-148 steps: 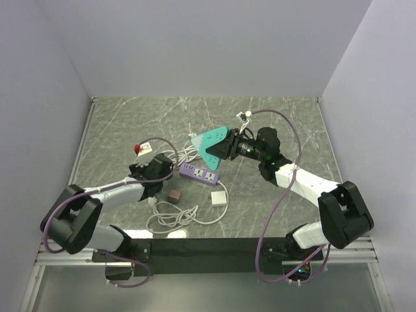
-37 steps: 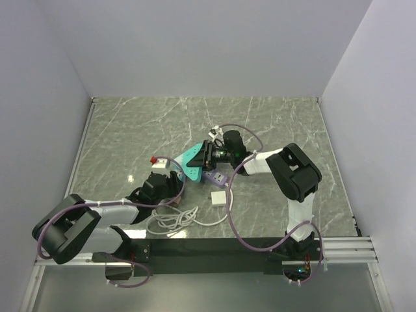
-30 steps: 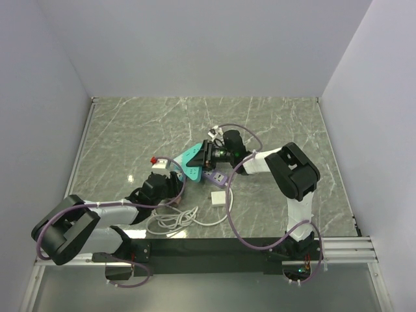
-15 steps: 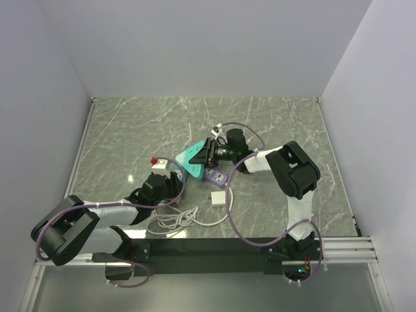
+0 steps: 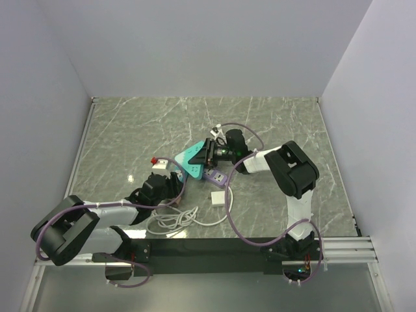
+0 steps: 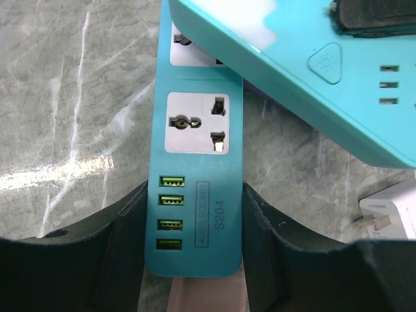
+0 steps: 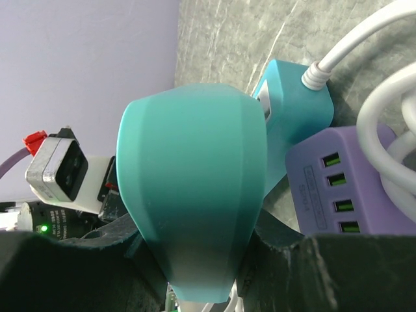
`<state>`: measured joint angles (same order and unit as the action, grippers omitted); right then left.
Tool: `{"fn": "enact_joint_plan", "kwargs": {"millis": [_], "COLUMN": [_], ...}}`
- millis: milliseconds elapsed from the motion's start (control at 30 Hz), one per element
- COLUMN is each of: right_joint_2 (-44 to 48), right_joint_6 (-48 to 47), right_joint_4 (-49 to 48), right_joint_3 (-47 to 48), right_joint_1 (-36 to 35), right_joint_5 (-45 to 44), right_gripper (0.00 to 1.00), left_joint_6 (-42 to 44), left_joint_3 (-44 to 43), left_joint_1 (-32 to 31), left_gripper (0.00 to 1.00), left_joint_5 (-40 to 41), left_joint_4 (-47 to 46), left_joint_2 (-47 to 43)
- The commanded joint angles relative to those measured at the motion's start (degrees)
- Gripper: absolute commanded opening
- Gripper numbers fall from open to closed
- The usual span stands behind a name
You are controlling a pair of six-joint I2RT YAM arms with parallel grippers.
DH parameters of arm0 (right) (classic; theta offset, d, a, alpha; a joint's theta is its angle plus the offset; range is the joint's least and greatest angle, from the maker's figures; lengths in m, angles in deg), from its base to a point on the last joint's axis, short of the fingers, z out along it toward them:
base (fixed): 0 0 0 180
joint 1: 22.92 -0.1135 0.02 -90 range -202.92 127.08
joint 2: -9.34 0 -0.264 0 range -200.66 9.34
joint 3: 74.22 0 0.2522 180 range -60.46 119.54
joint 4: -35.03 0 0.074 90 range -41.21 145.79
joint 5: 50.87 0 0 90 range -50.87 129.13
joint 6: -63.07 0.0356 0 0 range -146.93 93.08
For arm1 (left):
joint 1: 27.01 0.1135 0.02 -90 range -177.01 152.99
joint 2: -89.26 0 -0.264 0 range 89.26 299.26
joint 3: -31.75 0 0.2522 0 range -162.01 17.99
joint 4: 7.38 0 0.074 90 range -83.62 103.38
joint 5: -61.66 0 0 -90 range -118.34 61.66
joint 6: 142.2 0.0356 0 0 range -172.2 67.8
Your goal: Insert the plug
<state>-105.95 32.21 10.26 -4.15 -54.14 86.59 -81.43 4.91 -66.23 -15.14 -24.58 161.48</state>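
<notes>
Left gripper (image 6: 195,195) is pinching narrow strip (image 6: 198,162), jaws half-closed on it. Right gripper (image 7: 201,240) is clamping wide strip (image 7: 195,182). Plug (image 5: 219,198) is lying loose at lower centre of the top view, ungripped. Risk: wide strip is overhanging the socket (image 6: 195,122), likely blocking insertion. Neither gripper is free for the plug.

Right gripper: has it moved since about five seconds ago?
Yes. The right gripper, holding the teal strip, has shifted left and nearer: now left of the plug, earlier straight beyond it.
</notes>
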Motion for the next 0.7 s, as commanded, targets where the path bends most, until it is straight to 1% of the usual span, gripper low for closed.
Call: {"fn": "enact_joint_plan", "kwargs": {"millis": [0, 167, 500, 667], "right_joint_2": [-2.1, -2.5, 0.3, 0.4], "right_joint_6": [0.3, 0.4, -3.0, -2.4], "right_joint_4": [0.0, -0.1, 4.2, 3.7], "right_joint_3": [1.8, 1.3, 0.0, -1.6], "right_joint_1": [-1.3, -1.6, -0.8, 1.7], "right_joint_5": [0.1, -0.3, -1.3, -1.0], "right_gripper": [0.00, 0.00, 0.00, 0.00], "left_joint_6": [0.8, 0.8, 0.8, 0.7], "left_joint_3": [-0.5, -0.3, -0.2, -0.1], "left_joint_1": [-0.7, -0.9, -1.0, -1.0], "left_gripper": [0.00, 0.00, 0.00, 0.00], "left_joint_5": [-1.1, -1.1, -1.0, -0.8], "left_joint_4": [-4.0, -4.2, -4.2, -3.9], "left_joint_2": [-0.5, -0.8, -1.0, -1.4]}}
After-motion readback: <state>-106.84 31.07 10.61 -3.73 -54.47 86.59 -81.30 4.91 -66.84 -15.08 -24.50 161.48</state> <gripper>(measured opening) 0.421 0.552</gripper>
